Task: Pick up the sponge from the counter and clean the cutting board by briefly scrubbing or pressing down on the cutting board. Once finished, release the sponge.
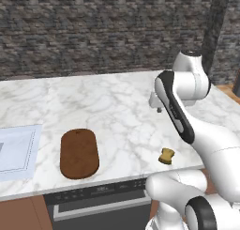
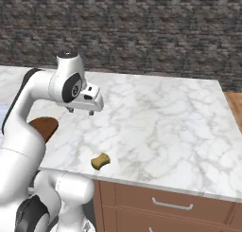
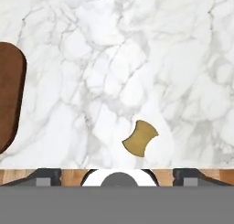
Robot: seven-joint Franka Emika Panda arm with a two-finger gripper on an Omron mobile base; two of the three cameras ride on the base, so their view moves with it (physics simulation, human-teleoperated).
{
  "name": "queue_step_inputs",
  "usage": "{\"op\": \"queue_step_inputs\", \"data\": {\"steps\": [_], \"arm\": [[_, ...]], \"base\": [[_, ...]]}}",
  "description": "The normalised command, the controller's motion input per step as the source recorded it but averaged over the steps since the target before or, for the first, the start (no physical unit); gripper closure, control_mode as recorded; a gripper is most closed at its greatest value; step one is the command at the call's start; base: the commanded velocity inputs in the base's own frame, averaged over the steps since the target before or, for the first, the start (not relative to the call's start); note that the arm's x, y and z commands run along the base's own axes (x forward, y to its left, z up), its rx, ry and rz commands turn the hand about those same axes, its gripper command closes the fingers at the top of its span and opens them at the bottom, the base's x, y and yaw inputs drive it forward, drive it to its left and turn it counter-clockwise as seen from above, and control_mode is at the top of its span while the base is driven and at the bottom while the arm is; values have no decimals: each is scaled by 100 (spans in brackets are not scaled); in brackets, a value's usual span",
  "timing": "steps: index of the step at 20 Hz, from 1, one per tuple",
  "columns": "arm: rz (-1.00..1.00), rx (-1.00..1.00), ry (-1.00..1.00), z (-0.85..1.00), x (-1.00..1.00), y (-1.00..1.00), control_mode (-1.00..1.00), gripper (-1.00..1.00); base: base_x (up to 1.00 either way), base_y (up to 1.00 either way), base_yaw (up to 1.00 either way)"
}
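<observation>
Your gripper (image 2: 80,111) hangs high over the middle of the counter (image 1: 112,107), jaws spread wide and empty — nothing grabbed yet, so you're at the very start, prob. lining up the approach. The sponge (image 1: 166,156) sits near the front edge of the worktop, right-hand part of it, well apart from the cutting board (image 1: 79,153), which lies flat close to the same front edge further left.

Sponge (image 3: 140,137) is small, yellow-tan, blocky w/ pinched sides, lying skewed to the edge; expect you'll need to turn the wrist to match it.

Board is dark brown, oblong, rounded ends, bare top. Pale bluish panel (image 1: 16,151) at the left edge isn't the board — don't scrub that.
</observation>
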Motion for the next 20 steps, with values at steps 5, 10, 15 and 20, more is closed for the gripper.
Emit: {"op": "queue_step_inputs", "data": {"steps": [5, 10, 15, 20], "arm": [[-10, 0, 13, -69, -35, -9, -100, -100], [-9, 0, 9, -69, -22, -3, -100, -100], [-5, 1, 1, -60, -8, -3, -100, -100], [-21, 10, 2, -43, 13, -6, -100, -100]], "base": [[0, 0, 0], [0, 0, 0], [0, 0, 0], [0, 0, 0]]}}
